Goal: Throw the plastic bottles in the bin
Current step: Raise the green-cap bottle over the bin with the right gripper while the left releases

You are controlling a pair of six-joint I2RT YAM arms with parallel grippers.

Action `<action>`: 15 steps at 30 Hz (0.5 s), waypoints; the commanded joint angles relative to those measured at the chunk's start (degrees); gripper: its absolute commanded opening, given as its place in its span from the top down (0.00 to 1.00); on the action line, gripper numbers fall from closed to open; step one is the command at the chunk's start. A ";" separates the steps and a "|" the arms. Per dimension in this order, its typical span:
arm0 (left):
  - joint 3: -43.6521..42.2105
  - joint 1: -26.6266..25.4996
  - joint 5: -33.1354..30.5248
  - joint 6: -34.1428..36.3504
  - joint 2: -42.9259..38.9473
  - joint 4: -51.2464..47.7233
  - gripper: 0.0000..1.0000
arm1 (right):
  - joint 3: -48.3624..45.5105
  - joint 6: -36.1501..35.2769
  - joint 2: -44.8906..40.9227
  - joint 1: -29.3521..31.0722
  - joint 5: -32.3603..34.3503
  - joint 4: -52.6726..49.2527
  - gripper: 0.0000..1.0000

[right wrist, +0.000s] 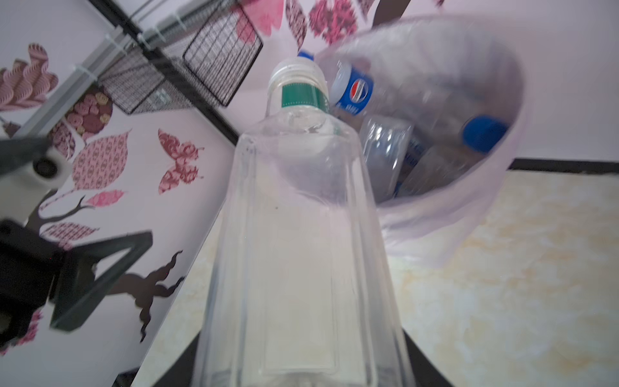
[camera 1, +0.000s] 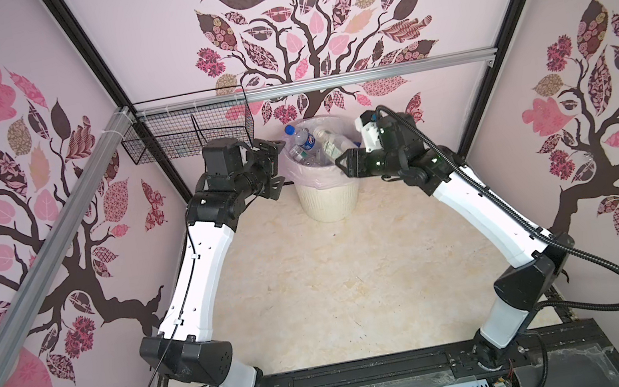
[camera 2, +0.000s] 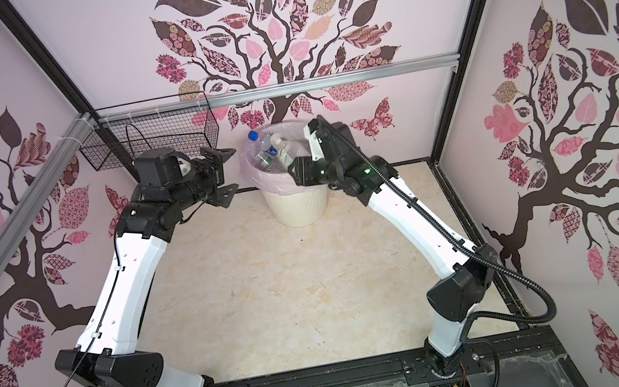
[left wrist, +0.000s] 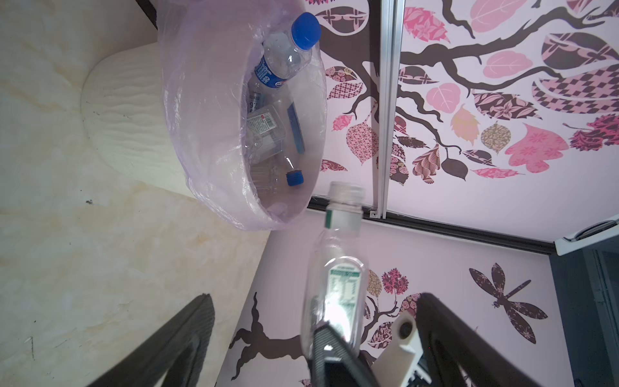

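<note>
bottles (camera 1: pixel 304 141) in bin (camera 1: pixel 328 202) w/ liner (camera 1: pixel 298 171)

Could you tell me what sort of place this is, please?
Most likely a robot test booth, not a home: aluminium frame rails, tree-print wall panels, and a lined bin on a marble-look tabletop.

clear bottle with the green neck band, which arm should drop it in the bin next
Right. The right end effector grips the clear bottle by the bin rim; the left end effector is open and empty beside it.
</note>
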 commanded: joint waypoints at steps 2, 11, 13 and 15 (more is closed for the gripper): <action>2.69 0.06 2.14 2.45 1.68 -5.30 0.03 | 11.52 -2.91 7.10 -3.65 5.49 -3.82 0.50; 4.68 3.17 7.05 2.32 4.49 -7.39 0.03 | 27.97 -6.75 15.07 -5.12 13.06 -0.64 0.49; 4.64 4.18 8.43 2.49 4.89 -7.69 0.03 | 29.58 -7.10 14.94 -5.09 14.80 1.43 0.48; 4.57 5.31 9.57 2.43 5.02 -8.01 0.03 | 30.22 -7.08 14.80 -5.11 15.25 3.50 0.48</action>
